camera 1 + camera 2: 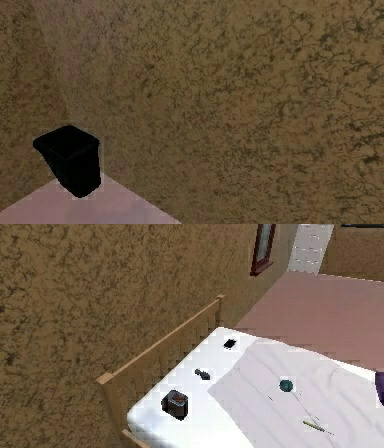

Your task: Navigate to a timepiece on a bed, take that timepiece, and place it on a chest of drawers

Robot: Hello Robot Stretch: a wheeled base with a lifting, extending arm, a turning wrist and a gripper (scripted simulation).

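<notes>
1. A bed (250, 399) with a white sheet is seen in the arm side view, spread from 6 to 4 o'clock. A wooden rail (160, 349) runs along its edge at 9 o'clock.
2. A mottled brown wall (90, 294) is seen beyond the rail, from 8 to 12 o'clock. A red-framed panel (264, 249) is set into it at 1 o'clock.
3. Pinkish floor (320, 304) is seen past the bed at 2 o'clock, and a white chest (312, 249) stands at its far end, well apart from the bed.
4. In the forward view the same brown wall is faced. A black bin (68, 160) stands at 8 o'clock on pale floor, near the wall's foot.
5. Which thing on the bed is the timepiece cannot be told for certain. A dark box (177, 402) with a paler front is seen upright on the sheet at 6 o'clock, near the bed's corner.
6. A small dark lump (202, 375) lies at the box's 1 o'clock, and a flat black slab (229, 343) lies farther along that line.
7. A teal disc (286, 384) lies at 4 o'clock, with a thin stick (317, 426) at its 5 o'clock.
8. Of the gripper's state nothing can be told.
</notes>
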